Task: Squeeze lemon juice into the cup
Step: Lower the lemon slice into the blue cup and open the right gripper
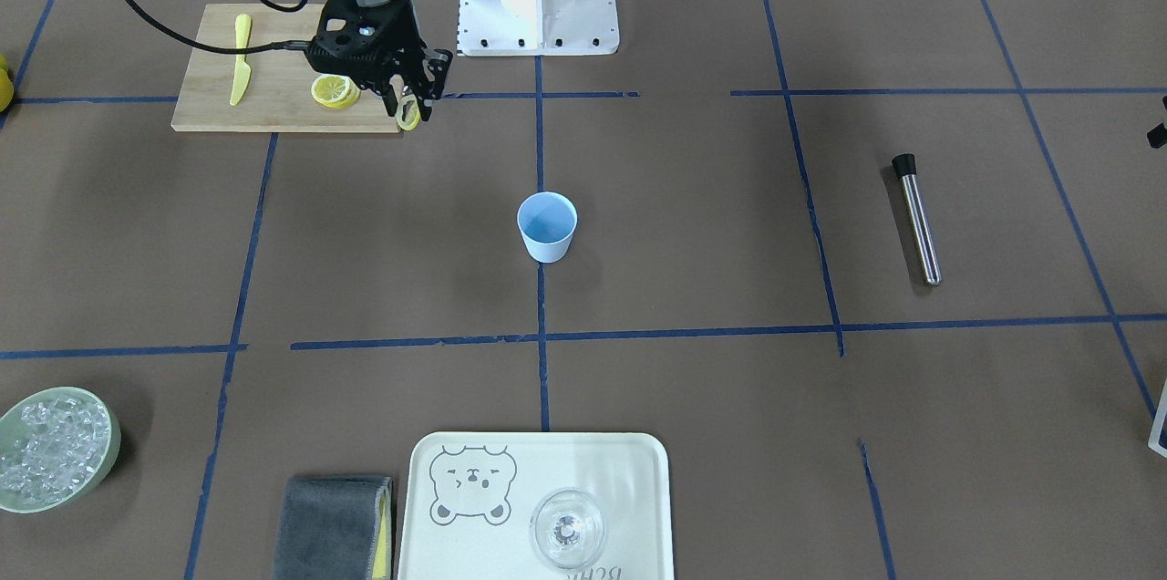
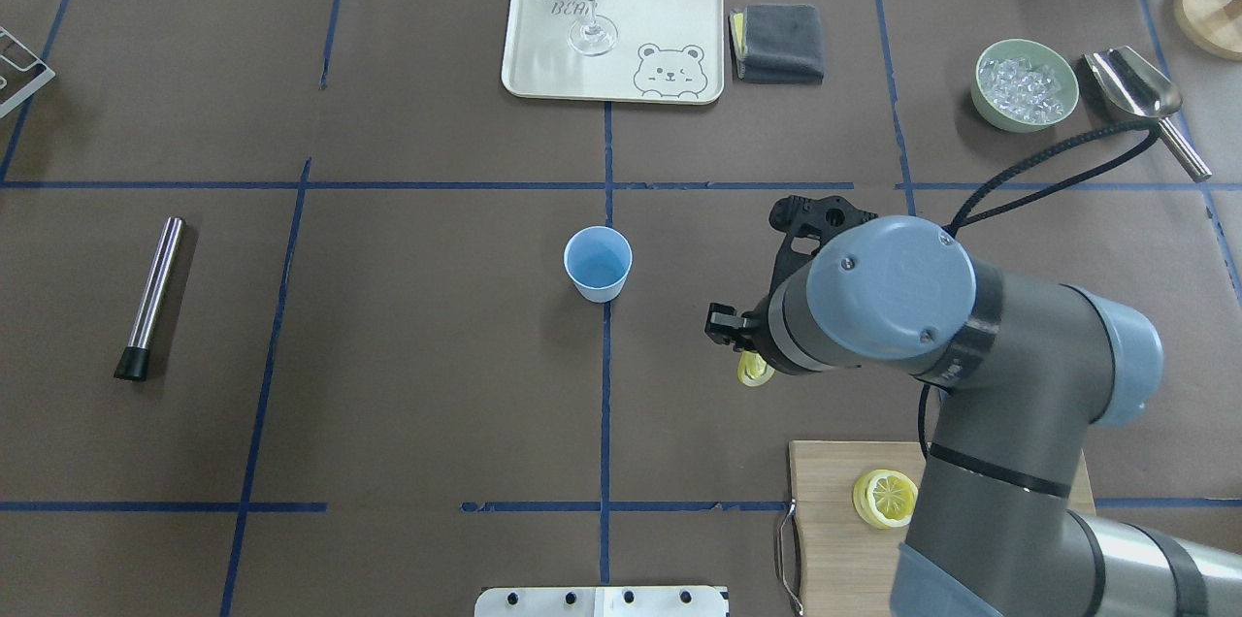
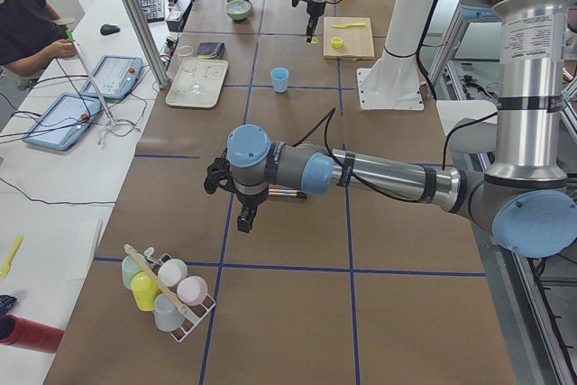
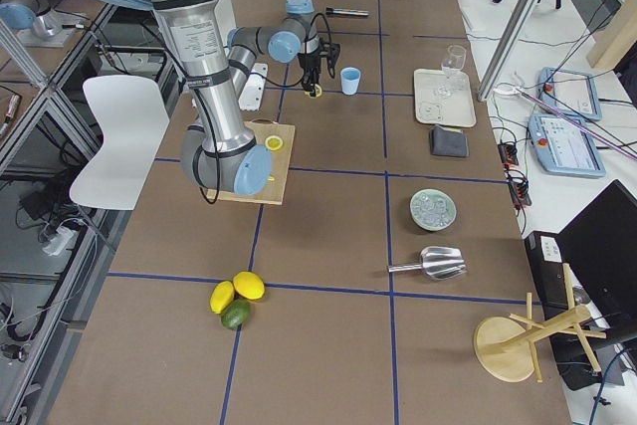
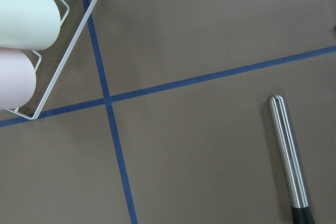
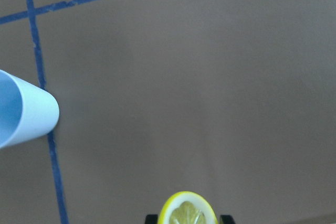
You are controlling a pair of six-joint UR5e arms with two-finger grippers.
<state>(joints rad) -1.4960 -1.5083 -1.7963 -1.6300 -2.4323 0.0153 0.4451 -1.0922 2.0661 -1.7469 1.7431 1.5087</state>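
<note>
My right gripper (image 1: 407, 108) is shut on a thin lemon slice (image 1: 409, 118) held on edge above the table, just off the corner of the wooden cutting board (image 1: 273, 106). The slice also shows in the overhead view (image 2: 754, 372) and at the bottom of the right wrist view (image 6: 188, 212). The light-blue cup (image 1: 547, 227) stands upright at the table's middle, apart from the gripper; it also shows in the overhead view (image 2: 598, 264) and the right wrist view (image 6: 23, 111). My left gripper (image 3: 244, 219) hovers over bare table far from the cup; I cannot tell whether it is open.
More lemon slices (image 1: 335, 91) and a yellow toy knife (image 1: 241, 58) lie on the board. A steel rod (image 1: 916, 220) lies on my left side. A tray (image 1: 629, 471) with a clear glass (image 1: 567, 529), a grey cloth (image 1: 333, 525) and an ice bowl (image 1: 100, 461) stand along the far edge.
</note>
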